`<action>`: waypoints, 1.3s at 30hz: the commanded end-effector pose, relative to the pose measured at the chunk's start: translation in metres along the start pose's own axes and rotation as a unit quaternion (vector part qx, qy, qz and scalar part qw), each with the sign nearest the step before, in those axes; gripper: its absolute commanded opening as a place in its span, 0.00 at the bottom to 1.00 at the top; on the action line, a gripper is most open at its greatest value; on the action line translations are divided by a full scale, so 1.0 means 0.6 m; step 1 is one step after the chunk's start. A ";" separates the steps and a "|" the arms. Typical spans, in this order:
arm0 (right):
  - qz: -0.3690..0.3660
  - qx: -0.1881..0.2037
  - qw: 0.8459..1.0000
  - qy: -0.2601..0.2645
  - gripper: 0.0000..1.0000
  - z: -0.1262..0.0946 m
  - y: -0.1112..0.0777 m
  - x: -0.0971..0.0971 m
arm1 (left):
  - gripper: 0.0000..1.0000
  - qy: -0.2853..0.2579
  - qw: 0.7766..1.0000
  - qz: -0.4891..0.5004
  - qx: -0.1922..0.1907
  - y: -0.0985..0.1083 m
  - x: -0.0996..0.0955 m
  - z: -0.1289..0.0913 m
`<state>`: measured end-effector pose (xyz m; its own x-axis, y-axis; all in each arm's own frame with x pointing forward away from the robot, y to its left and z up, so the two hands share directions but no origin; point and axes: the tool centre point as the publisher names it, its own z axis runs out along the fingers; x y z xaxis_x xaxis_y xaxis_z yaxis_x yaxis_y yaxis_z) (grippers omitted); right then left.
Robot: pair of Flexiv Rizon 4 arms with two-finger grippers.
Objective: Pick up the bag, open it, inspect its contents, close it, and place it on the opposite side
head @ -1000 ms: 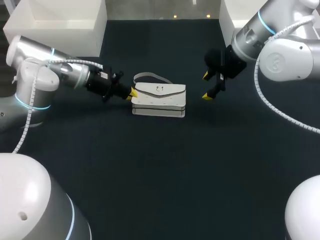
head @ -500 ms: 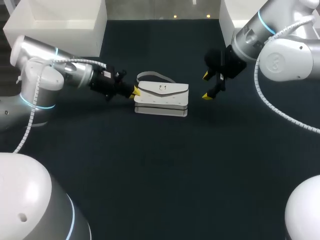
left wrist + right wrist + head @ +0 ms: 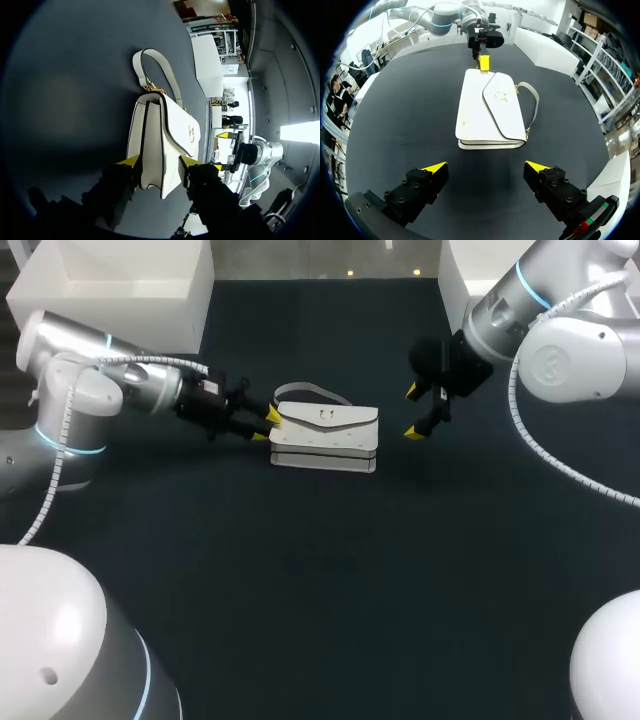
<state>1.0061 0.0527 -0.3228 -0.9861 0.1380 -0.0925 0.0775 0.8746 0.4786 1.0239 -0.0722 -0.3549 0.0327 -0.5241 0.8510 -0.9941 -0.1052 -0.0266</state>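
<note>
Left wrist view: bag (image 3: 170,130) end clamped in L gripper (image 3: 158,161), strap (image 3: 150,65) ahead.

A: What carries the scene?
B: A dark, matte surface (image 3: 330,580), lit from above.
A: And along its far edge?
B: An open white bin (image 3: 120,300) at the left corner; a second white bin (image 3: 455,275) at the right.
</note>
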 end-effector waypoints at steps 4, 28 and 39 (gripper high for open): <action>0.000 0.000 1.000 0.001 1.00 0.001 0.000 0.000 | 0.45 0.002 1.000 -0.002 -0.015 -0.018 -0.004 -0.010; 0.000 0.000 1.000 0.001 1.00 0.001 0.000 0.000 | 0.00 0.008 0.996 -0.006 -0.091 -0.009 0.000 0.012; 0.000 0.000 1.000 0.001 1.00 0.001 0.000 0.000 | 0.00 0.006 0.998 -0.010 -0.057 0.014 0.010 0.028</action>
<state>1.0061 0.0527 -0.3229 -0.9861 0.1380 -0.0925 0.0775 0.8746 0.4787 1.0253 -0.0842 -0.3583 0.0526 -0.5095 0.8588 -0.9970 0.0228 0.0745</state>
